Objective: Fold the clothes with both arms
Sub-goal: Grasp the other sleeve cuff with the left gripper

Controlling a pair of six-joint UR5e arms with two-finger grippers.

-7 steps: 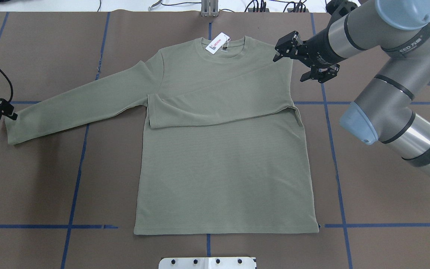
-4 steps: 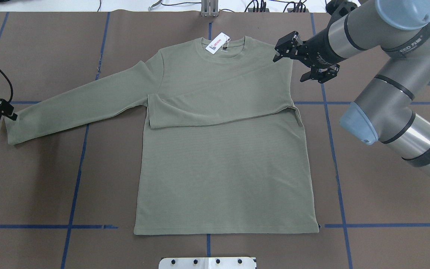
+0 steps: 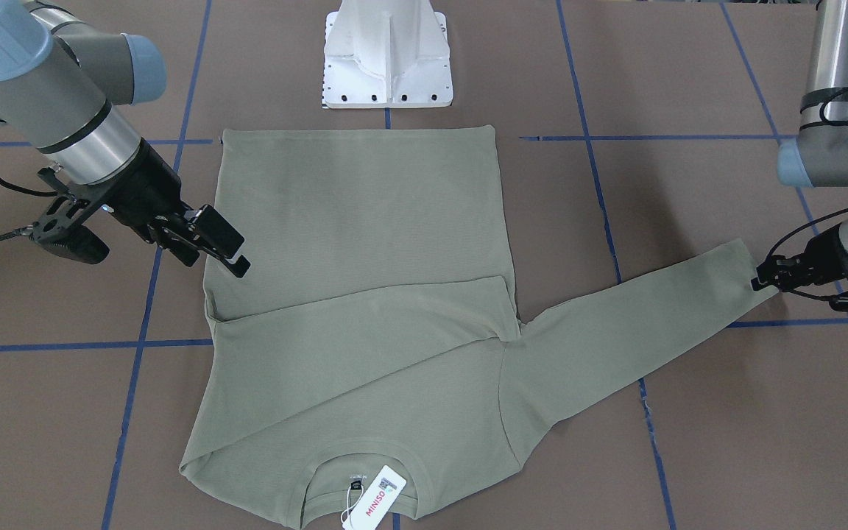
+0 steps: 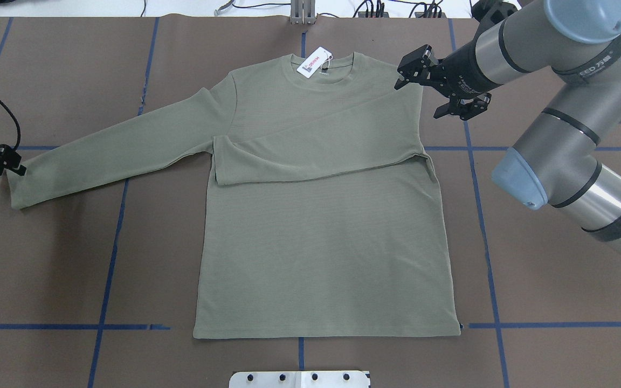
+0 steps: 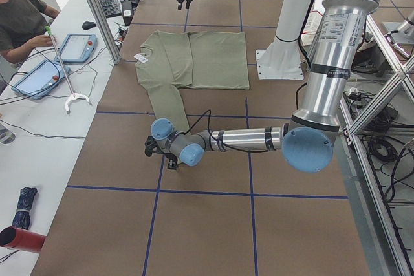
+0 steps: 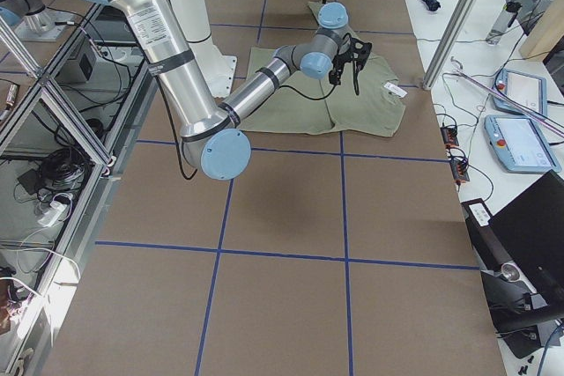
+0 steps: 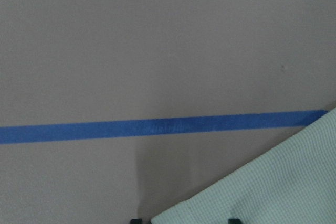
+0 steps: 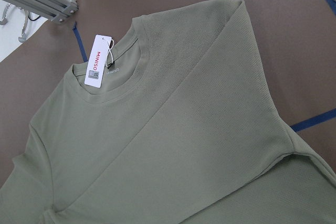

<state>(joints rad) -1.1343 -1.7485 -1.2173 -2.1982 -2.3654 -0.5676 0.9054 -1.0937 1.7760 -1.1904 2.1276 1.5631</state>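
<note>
The green shirt [image 4: 321,242] lies flat in the middle of the brown surface [image 4: 531,269]. Its bottom hem is by the near edge, next to the white base [image 3: 387,51]. Its collar points to the far edge, and a white tag [image 4: 314,62] lies on the collar. One sleeve [image 4: 321,151] is folded across the chest and ends near the shirt's left side. The other sleeve [image 4: 111,156] is stretched out flat toward the left edge of the surface. It crosses a blue tape line [image 4: 122,215]. The left gripper [image 4: 11,164] sits low at the end of this sleeve, close to the left edge. Its fingers [image 7: 135,220] are spread apart. In the left wrist view, the corner of the cuff [image 7: 262,187] lies between them, just below another blue line [image 7: 157,128]. The right gripper [image 4: 406,71] hangs in the air over the shirt's right shoulder, near the far edge. Its fingers are spread too, and they hold nothing. The right wrist view looks down on the collar, the tag and the folded sleeve.
</note>
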